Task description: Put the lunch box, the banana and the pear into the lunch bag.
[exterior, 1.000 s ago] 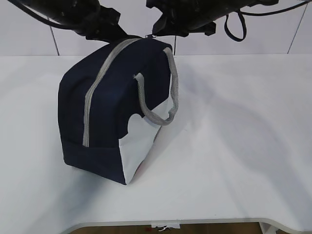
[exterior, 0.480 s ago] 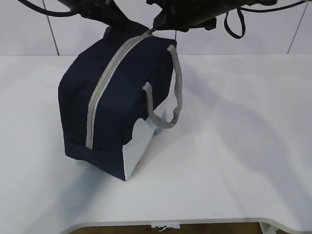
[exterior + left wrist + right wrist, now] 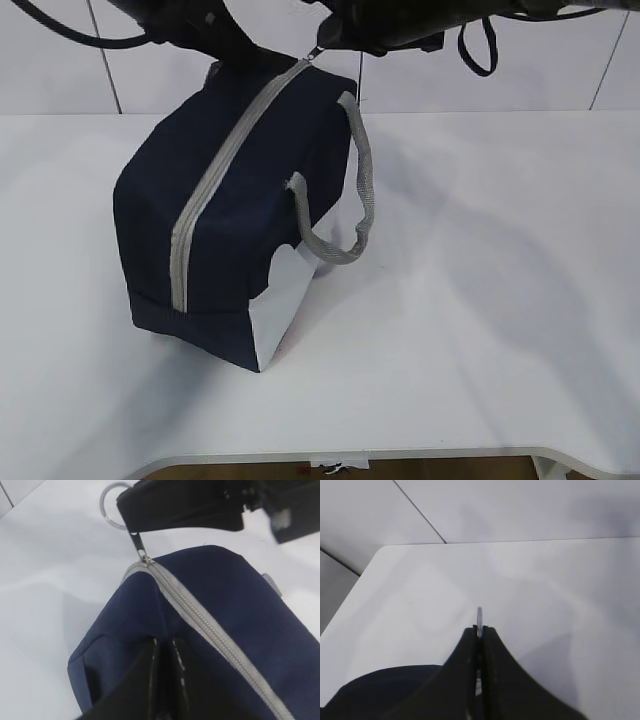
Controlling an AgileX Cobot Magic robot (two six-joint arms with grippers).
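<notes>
The lunch bag [image 3: 235, 215] stands on the white tabletop [image 3: 480, 300], left of centre in the exterior view, tilted so that its far top end is raised toward the arms. Its grey zipper [image 3: 225, 170] runs closed along the top from the near end to the far corner, and one grey strap handle [image 3: 355, 200] hangs in a loop over the white front panel [image 3: 280, 305].

The left gripper [image 3: 165, 652] has its jaws pressed together on the navy fabric at the bag's end, just beside the zipper. The right gripper [image 3: 480, 630] is clamped on the ring pull [image 3: 111, 507] — the left wrist view shows the ring protruding past its black finger, with the slider [image 3: 142, 559] at the zipper's very end below it.
</notes>
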